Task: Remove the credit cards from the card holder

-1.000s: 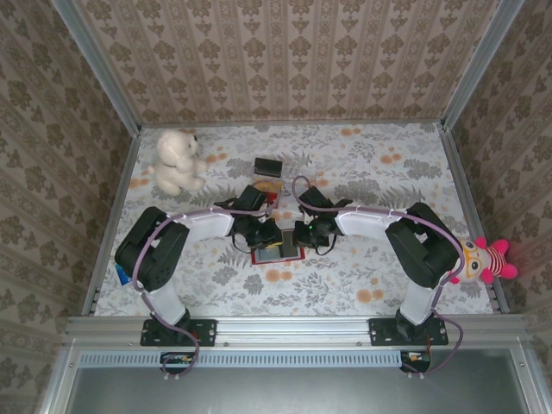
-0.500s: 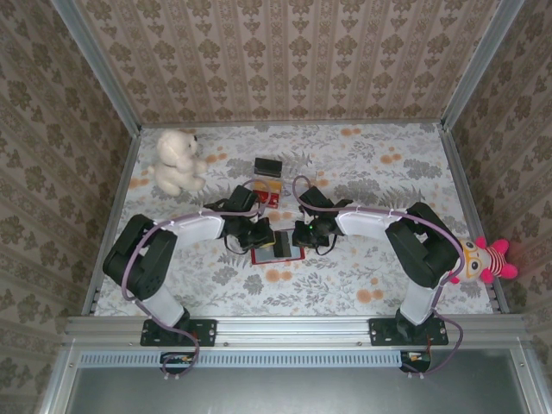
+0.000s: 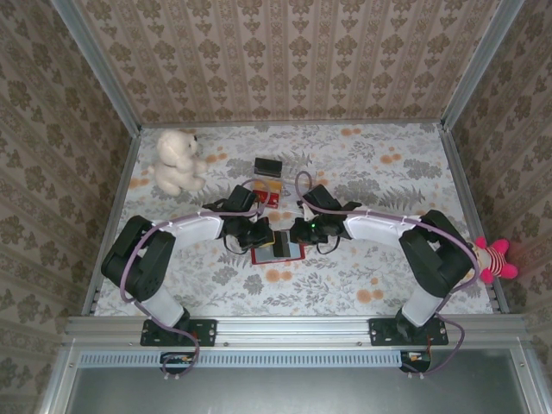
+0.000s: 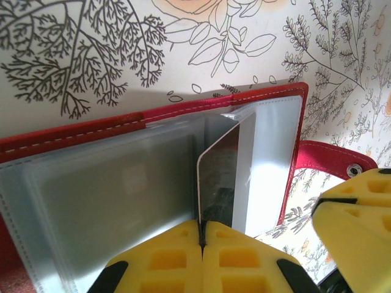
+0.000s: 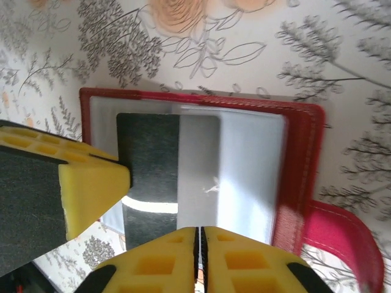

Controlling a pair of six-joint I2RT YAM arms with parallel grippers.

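The red card holder (image 3: 269, 257) lies open on the flowered table between both arms, its clear sleeves (image 4: 110, 189) facing up. My left gripper (image 4: 201, 224) is shut on the near edge of a dark credit card (image 4: 221, 174), which stands on edge, partly out of a sleeve. In the right wrist view the same card (image 5: 149, 152) is dark with a white stripe, and the left gripper's yellow finger (image 5: 91, 183) overlaps it. My right gripper (image 5: 198, 232) is slightly open, its tips at the near edge of the holder's (image 5: 302, 159) sleeves. Nothing shows between its jaws.
The holder's snap tab (image 4: 333, 160) sticks out on the right. A black block (image 3: 269, 166) and red-and-yellow packets (image 3: 269, 195) lie just behind the grippers. A white teddy (image 3: 177, 161) sits at the back left and a pink plush (image 3: 493, 259) on the right rail.
The left gripper has closed on the card and its elbow has swung out to the left. The right arm has risen slightly over the holder.
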